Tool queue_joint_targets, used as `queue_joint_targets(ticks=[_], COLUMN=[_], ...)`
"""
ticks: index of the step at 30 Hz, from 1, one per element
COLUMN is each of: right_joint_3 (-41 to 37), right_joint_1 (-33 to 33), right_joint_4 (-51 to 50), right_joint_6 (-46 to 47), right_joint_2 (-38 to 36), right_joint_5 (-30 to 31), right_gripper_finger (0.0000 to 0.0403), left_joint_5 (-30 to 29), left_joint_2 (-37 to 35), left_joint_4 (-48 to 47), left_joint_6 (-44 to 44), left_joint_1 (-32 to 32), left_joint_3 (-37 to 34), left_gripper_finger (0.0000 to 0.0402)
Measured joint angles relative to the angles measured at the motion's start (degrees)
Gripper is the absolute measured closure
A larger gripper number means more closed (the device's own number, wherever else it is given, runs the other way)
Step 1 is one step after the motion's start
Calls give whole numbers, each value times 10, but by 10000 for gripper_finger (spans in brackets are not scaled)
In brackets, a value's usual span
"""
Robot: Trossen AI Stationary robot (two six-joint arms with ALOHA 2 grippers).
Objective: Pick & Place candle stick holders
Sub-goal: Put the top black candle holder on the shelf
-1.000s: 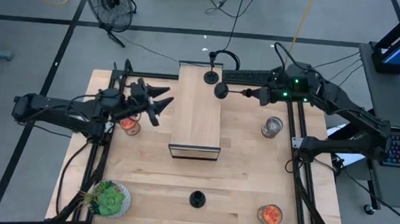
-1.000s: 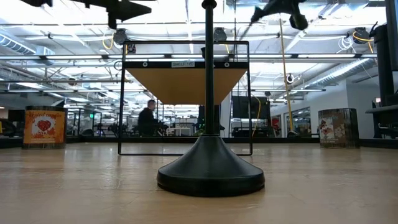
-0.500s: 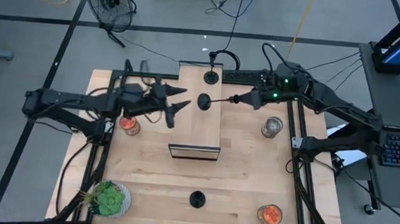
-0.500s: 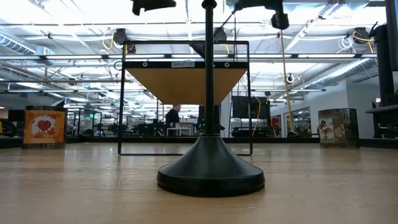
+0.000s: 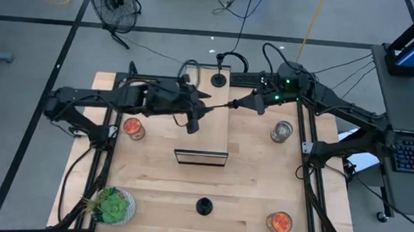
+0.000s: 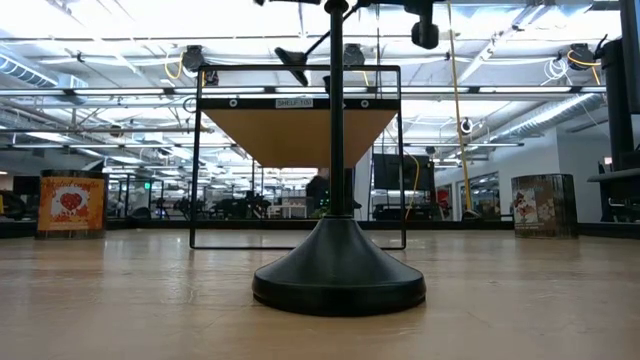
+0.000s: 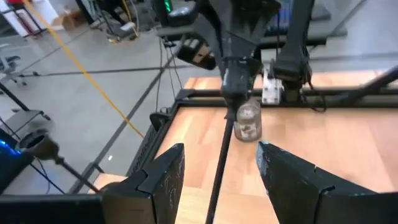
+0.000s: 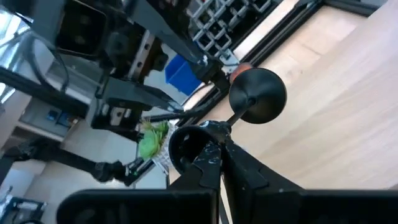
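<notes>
holder (image 5: 217, 79) on shelf (image 5: 204, 134), rear.

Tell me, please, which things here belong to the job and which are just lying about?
Job: held holder, in right tool; left tool, open around its stem; shelf holder; front holder; shelf.
Lying about: left jar; right jar; front jar; plant.
</notes>
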Motion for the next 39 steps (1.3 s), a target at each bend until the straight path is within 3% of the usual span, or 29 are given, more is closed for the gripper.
queue_joint_targets(ticks=[9, 39], right_joint_3=[0, 0], right_joint_1=[0, 38], right_joint_4=[22, 65], right_joint_6=[-7, 10], right_joint_2=[9, 46], right_joint_5=[-23, -36], right_gripper_finger=[403, 403], left_joint_5=[2, 46], left_joint_2=[56, 96], left_joint_4=[-18, -34], left_joint_6=[9, -8], left_joint_1=[-3, 2], left_joint_3=[68, 82], left_gripper_finger=[192, 192])
